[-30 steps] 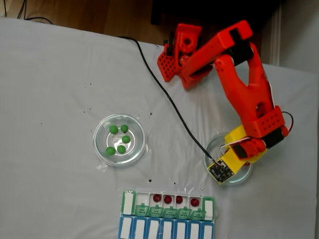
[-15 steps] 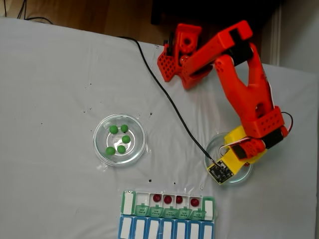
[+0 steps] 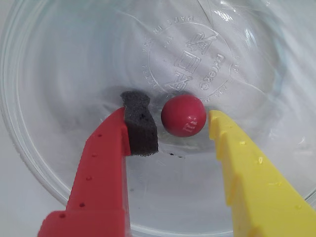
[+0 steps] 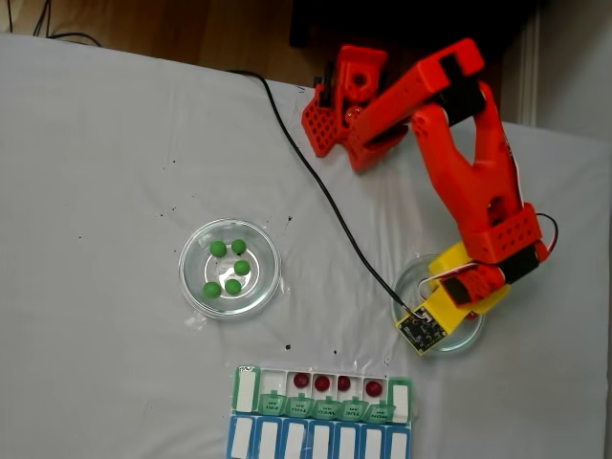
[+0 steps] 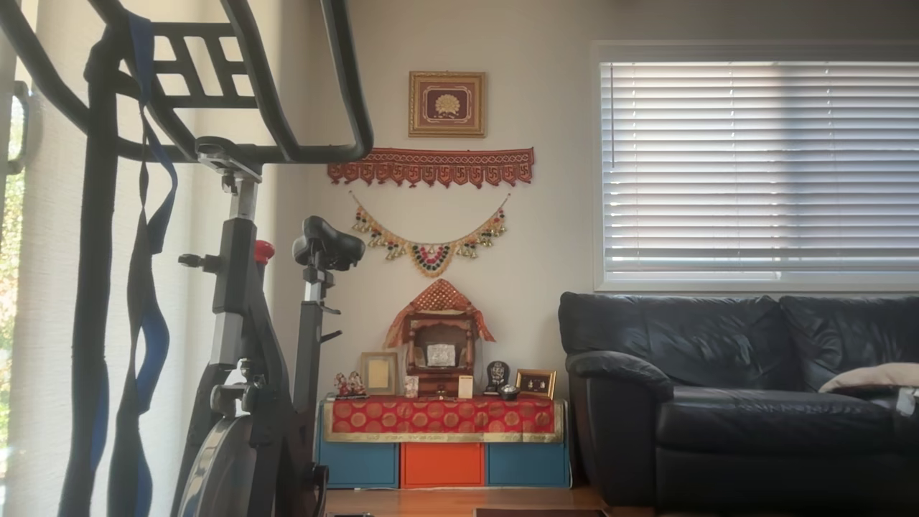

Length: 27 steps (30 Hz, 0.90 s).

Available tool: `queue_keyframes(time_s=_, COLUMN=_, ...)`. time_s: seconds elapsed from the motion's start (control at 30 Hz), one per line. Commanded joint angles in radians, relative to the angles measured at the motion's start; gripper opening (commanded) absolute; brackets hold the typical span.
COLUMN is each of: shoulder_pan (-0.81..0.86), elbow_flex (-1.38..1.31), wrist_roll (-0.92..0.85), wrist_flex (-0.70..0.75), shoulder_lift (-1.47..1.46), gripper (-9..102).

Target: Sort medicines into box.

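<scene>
Straddling the last red ball (image 3: 183,115) at frame centre in its glass dish (image 3: 44,168), our gripper (image 3: 180,129) stands narrowly open; next we should pinch, then carry it to the box (image 4: 323,394).

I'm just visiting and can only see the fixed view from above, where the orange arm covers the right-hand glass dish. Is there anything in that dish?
Observer: Yes. The wrist view shows one dark red round ball lying on the bottom of the round clear glass dish.
Operator: Has the gripper got hold of it?
Observer: Not yet. The gripper is open, and the ball lies between its two fingers with a slim gap on each side.
Operator: Are the two fingers alike?
Observer: No. The red plastic finger has a black foam pad at its tip. The yellow plastic finger is bare.
</scene>
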Motion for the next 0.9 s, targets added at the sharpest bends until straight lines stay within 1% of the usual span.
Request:
queue_keyframes(time_s=0.0, shoulder_pan=0.011, elbow_flex=-0.005, wrist_roll=-0.009, wrist_flex=-0.002, shoulder_lift=0.075, gripper=20)
queue_keyframes(time_s=0.17, shoulder_pan=0.009, elbow_flex=-0.005, wrist_roll=-0.011, wrist_flex=-0.002, shoulder_lift=0.072, gripper=20)
queue_keyframes(time_s=0.33, shoulder_pan=0.006, elbow_flex=0.003, wrist_roll=-0.011, wrist_flex=-0.005, shoulder_lift=0.077, gripper=15)
queue_keyframes(time_s=0.5, shoulder_pan=0.006, elbow_flex=0.018, wrist_roll=-0.012, wrist_flex=-0.015, shoulder_lift=0.092, gripper=7)
queue_keyframes(time_s=0.6, shoulder_pan=0.005, elbow_flex=0.021, wrist_roll=-0.012, wrist_flex=-0.018, shoulder_lift=0.097, gripper=5)
queue_keyframes(time_s=0.63, shoulder_pan=0.005, elbow_flex=0.023, wrist_roll=-0.012, wrist_flex=-0.018, shoulder_lift=0.100, gripper=3)
queue_keyframes(time_s=0.87, shoulder_pan=0.005, elbow_flex=0.031, wrist_roll=-0.012, wrist_flex=-0.020, shoulder_lift=0.110, gripper=2)
